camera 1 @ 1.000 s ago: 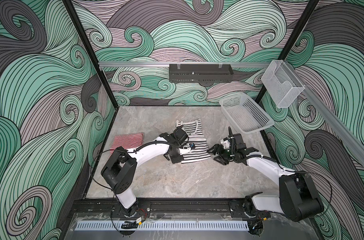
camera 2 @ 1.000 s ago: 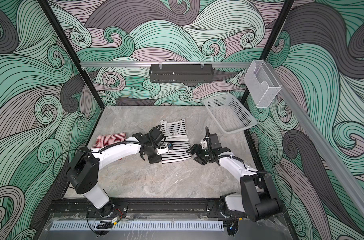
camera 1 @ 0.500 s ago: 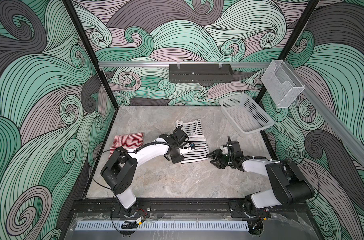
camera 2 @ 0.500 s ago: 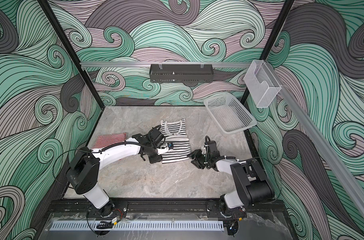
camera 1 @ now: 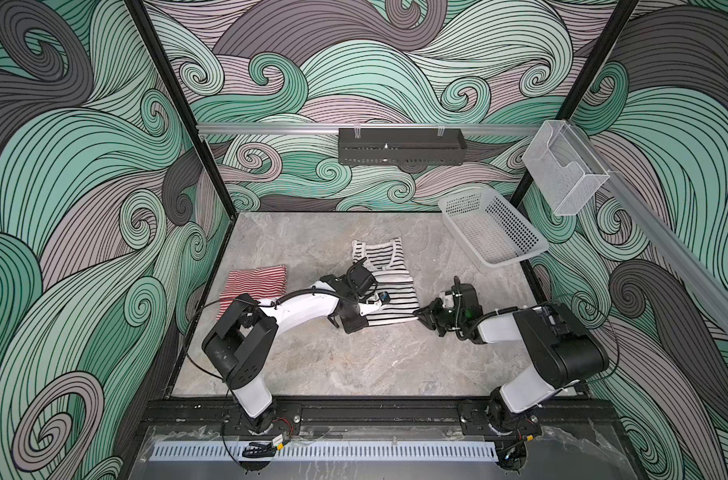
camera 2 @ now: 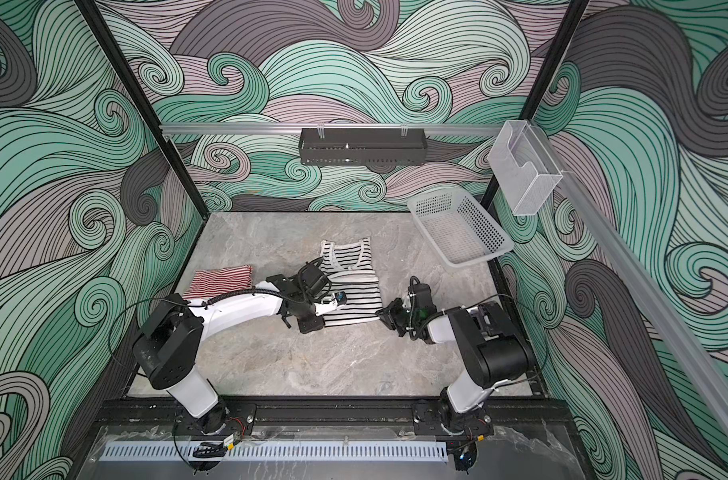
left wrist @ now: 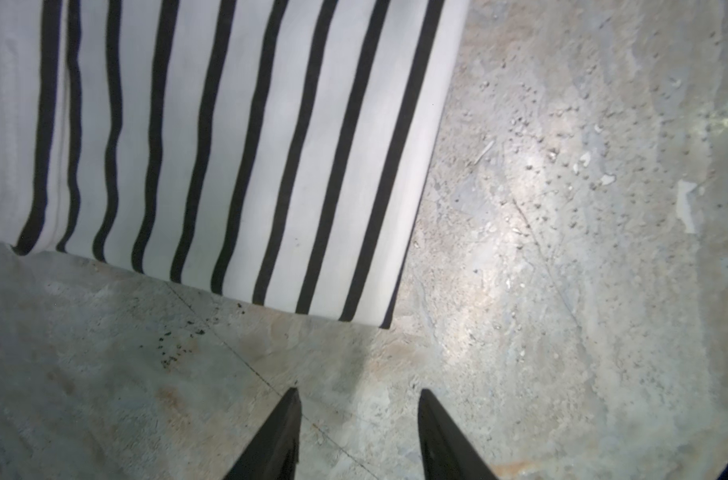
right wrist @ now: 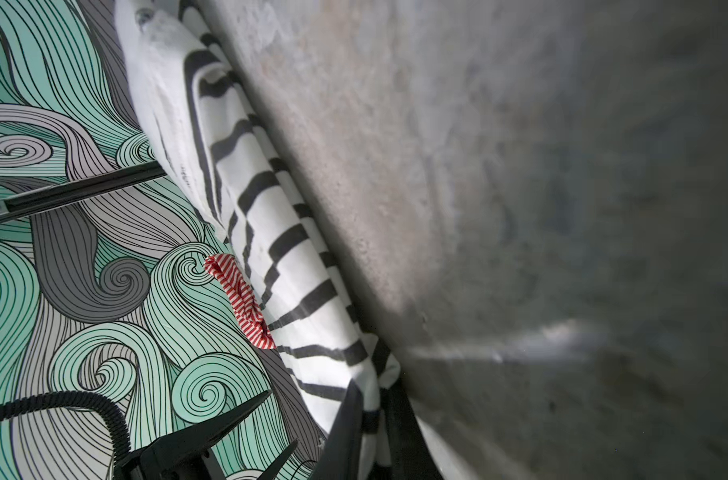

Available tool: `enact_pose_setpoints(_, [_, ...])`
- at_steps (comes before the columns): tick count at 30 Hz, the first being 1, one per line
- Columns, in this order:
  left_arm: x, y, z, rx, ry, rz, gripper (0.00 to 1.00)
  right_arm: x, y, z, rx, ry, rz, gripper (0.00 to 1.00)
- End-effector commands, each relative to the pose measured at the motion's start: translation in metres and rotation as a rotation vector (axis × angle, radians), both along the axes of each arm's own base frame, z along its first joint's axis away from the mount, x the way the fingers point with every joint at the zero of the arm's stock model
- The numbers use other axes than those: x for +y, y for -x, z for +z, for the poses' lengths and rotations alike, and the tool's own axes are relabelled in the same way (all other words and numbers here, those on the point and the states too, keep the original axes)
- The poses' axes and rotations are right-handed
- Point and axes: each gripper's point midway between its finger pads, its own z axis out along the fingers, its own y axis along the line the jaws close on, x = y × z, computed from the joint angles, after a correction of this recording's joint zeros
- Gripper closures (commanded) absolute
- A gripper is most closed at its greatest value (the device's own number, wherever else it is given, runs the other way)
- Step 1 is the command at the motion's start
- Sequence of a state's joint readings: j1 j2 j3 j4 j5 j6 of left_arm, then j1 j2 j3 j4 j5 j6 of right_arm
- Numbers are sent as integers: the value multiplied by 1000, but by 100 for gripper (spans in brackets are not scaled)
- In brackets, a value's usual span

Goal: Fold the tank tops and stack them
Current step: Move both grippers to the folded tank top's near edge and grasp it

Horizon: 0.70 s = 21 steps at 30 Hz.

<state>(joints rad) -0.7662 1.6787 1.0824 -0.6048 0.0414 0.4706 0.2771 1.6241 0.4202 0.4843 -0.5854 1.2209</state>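
As R hand nips hem, b/w top lies straps rearward.

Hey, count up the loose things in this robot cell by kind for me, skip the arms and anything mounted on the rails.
Tank tops: 2 (red-and-white striped tank top, folded; black-and-white striped tank top, spread out)
Baskets: 1 (white perforated basket)
Total: 3
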Motion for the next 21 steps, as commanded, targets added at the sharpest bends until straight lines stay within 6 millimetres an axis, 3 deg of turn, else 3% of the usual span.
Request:
enact_pose_setpoints(1, [-10, 0, 3, -68, -7, -42, 51, -2, 2, -7, 37, 7, -23, 91])
enact_pose_setpoints(8, [-19, -12, -14, -218, -71, -85, 51, -2, 2, -2, 30, 12, -16, 92])
enact_pose_setpoints(21, [-19, -9, -47, -427, -225, -186, 51, -2, 3, -4, 42, 9, -16, 93])
